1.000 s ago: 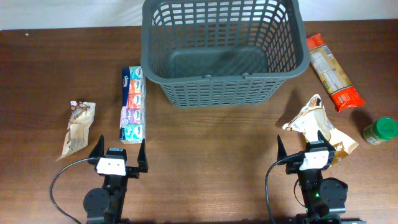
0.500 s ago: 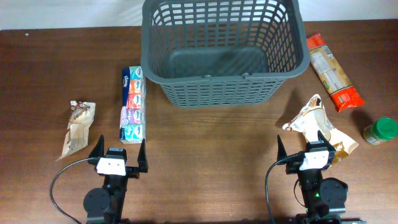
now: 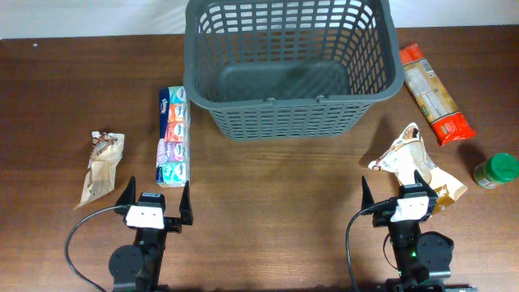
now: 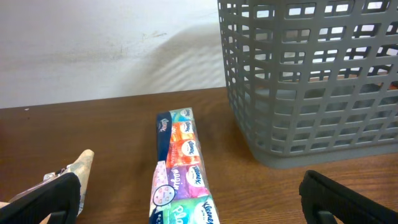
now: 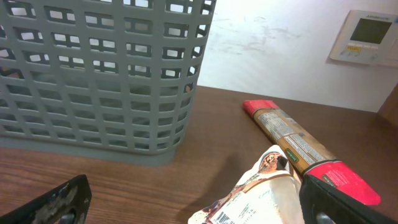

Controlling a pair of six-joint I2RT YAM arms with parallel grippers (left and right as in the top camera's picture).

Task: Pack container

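Brown table (image 3: 268, 186), container (image 3: 284, 122) far beyond left pincer (image 3: 158, 191) and right pincer (image 3: 391, 183), both wide open, empty.

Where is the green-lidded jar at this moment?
In the overhead view the jar stands at the far right, just right of the crumpled snack bag and nearer the robot than the red pasta packet.

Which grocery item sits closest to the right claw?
The crumpled white-and-brown bag, right beside the right claw; the long red packet and green-lidded jar lie farther off.
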